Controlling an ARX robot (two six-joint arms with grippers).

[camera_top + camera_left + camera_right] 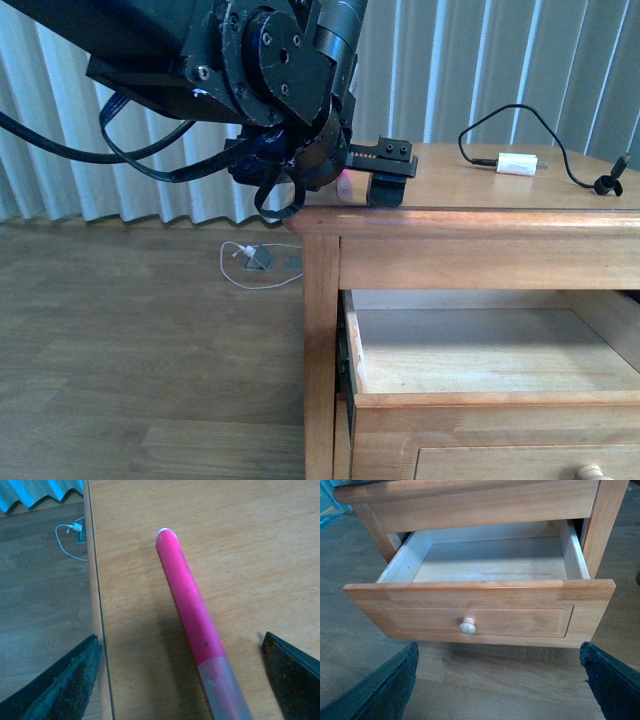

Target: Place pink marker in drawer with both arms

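Black left end effector (180,642) hangs released, straddling the hot-pink cylindrical marker (187,600) lying near the edge of the honey-wood surface (250,555). Centre on the barrel, lower gently (height unclear), then close. Black right end effector (499,650), also released, faces the open light-wood drawer (470,585).

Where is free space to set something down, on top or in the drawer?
The drawer is bare wall to wall. On the cabinet top, bare wood lies between the left gripper and the white charger. Crowded: the left corner, around the pink marker, and by the black cable.
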